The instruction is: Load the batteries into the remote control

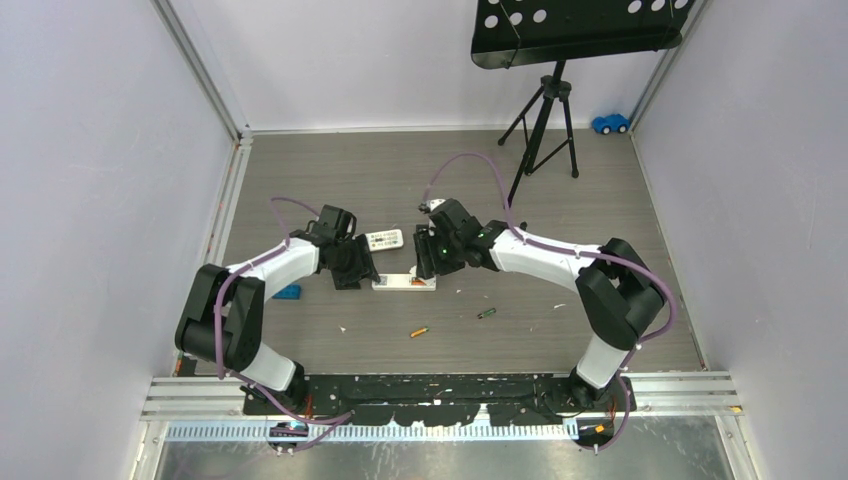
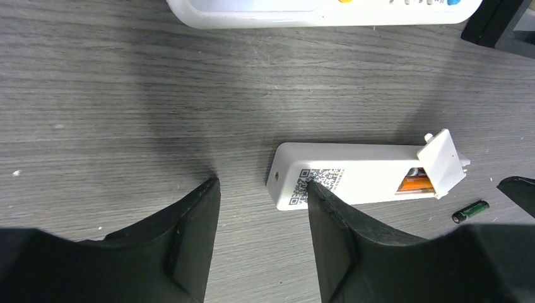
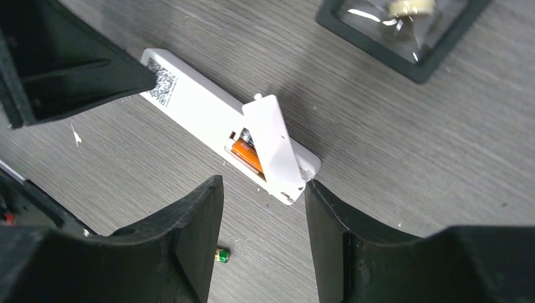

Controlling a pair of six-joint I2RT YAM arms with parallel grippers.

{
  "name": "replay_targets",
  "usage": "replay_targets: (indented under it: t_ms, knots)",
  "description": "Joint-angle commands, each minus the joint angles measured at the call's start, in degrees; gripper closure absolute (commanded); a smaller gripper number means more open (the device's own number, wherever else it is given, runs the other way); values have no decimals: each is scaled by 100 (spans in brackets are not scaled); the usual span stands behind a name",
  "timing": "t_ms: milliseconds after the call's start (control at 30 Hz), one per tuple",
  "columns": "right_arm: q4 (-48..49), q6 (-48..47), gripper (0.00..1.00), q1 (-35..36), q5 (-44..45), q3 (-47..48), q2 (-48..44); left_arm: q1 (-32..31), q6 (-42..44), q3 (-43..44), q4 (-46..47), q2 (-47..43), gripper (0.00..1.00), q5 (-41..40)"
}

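The remote control point(image 1: 405, 282) lies back-up between my two grippers, QR label showing point(image 2: 353, 173). Its battery cover point(image 3: 274, 145) lies loose and askew at one end, and an orange battery point(image 3: 246, 155) sits in the open bay. A green-and-black battery point(image 1: 486, 313) lies loose on the table; it also shows in the left wrist view point(image 2: 470, 211). Another orange battery point(image 1: 418, 331) lies nearer the front. My left gripper point(image 2: 262, 183) is open, one fingertip over the QR end. My right gripper point(image 3: 264, 181) is open and empty at the cover end.
A shorter white remote point(image 1: 384, 240) lies just behind, buttons up point(image 2: 315, 12). A small blue object point(image 1: 288, 292) lies by the left arm. A dark square-framed object point(image 3: 404, 31) sits close by. A music stand point(image 1: 545, 110) and a blue toy car point(image 1: 610, 123) are at the back.
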Motion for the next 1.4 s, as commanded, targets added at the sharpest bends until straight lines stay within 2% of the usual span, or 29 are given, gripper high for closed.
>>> replay_targets:
  t_ms: [0, 300, 533, 600, 767, 933, 1367]
  knots:
    - [395, -1039, 44, 94, 37, 337, -19, 18, 161, 139, 12, 93, 46, -240]
    - [182, -1967, 47, 98, -274, 808, 528, 18, 179, 183, 39, 185, 50, -158]
    - [237, -1811, 49, 94, -285, 1022, 916, 18, 179, 201, 39, 214, 51, -150]
    - [243, -1740, 53, 96, -361, 1051, 974, 20, 179, 201, 35, 211, 51, -148]
    - [348, -1704, 71, 95, -786, 966, 985, 18, 185, 201, 23, 195, 51, -150]
    - [313, -1768, 80, 95, -1040, 880, 959, 18, 187, 201, 12, 153, 51, -123]
    - [149, -2004, 82, 100, -1001, 824, 816, 18, 174, 249, -3, 195, 51, -115]
